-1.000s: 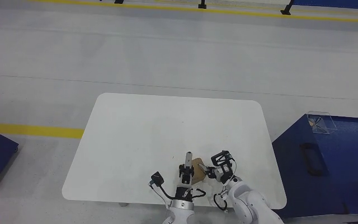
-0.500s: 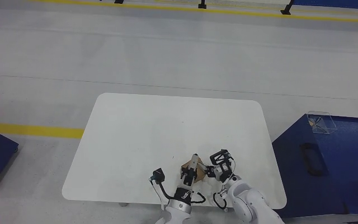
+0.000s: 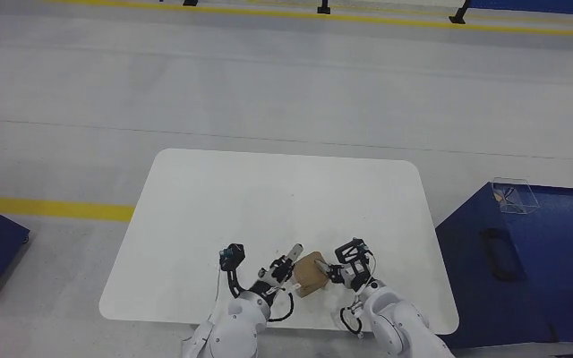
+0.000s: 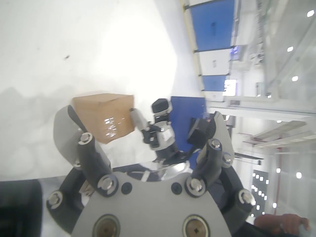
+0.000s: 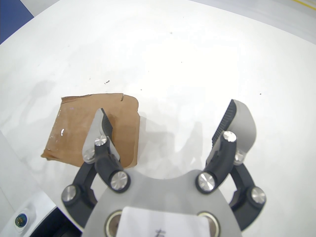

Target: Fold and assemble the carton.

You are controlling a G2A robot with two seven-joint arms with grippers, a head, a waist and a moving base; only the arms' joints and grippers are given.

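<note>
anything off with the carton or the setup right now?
The carton looks worn: its edge away from the right gripper is ragged with a small notch, and one corner is rounded off. Nothing is spilled. The left gripper and the right gripper are open on either side of it.

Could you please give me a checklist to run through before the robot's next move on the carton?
1. Carton rests on the table: ok.
2. Left tool open and holding nothing: ok.
3. Right tool open and holding nothing: ok.
4. Carton sits between the two tools: ok, one tool on each side in the top view.
5. Right tool's finger touching the carton: cannot tell; it overlaps the carton in the right wrist view.
6. All flaps folded shut: cannot tell; the far sides are hidden.
</note>
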